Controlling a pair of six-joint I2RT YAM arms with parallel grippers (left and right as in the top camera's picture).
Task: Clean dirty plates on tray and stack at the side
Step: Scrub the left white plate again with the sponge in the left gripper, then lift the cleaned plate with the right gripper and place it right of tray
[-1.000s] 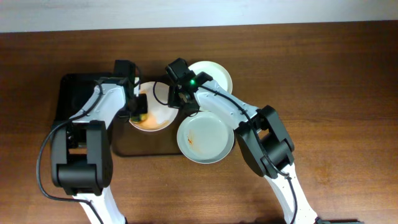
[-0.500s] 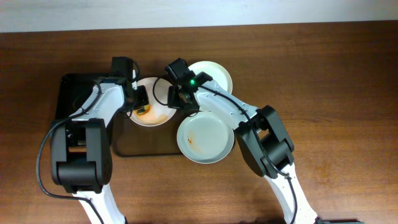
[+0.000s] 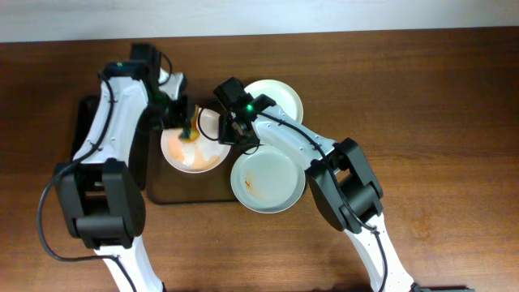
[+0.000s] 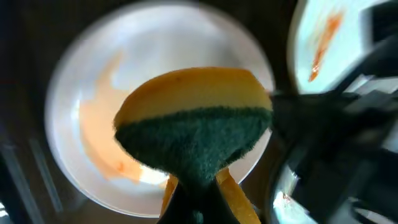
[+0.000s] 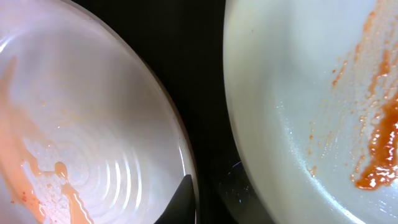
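A white plate [image 3: 195,152] with a wide orange smear lies on the dark brown tray [image 3: 188,193]. My left gripper [image 3: 183,120] is shut on a yellow sponge with a green scouring face [image 4: 196,127], held just over that plate [image 4: 93,124]. My right gripper [image 3: 232,131] is shut on the plate's right rim, with one dark finger [image 5: 181,198] on the inner edge of the plate [image 5: 81,124]. A bluish plate [image 3: 268,180] with orange-red streaks overhangs the tray's right edge and also shows in the right wrist view [image 5: 298,93]. A third white plate [image 3: 280,96] lies behind my right arm.
The tray's left part [image 3: 87,122] lies under my left arm. Brown wooden table [image 3: 422,122] stretches to the right. The bluish plate's smeared rim [image 4: 317,37] and my dark right arm [image 4: 339,130] crowd the right of the left wrist view.
My left arm has swung back and up, moving the sponge from the plate's left part toward its far middle. The smeared plate shifted slightly. My right gripper stayed put.
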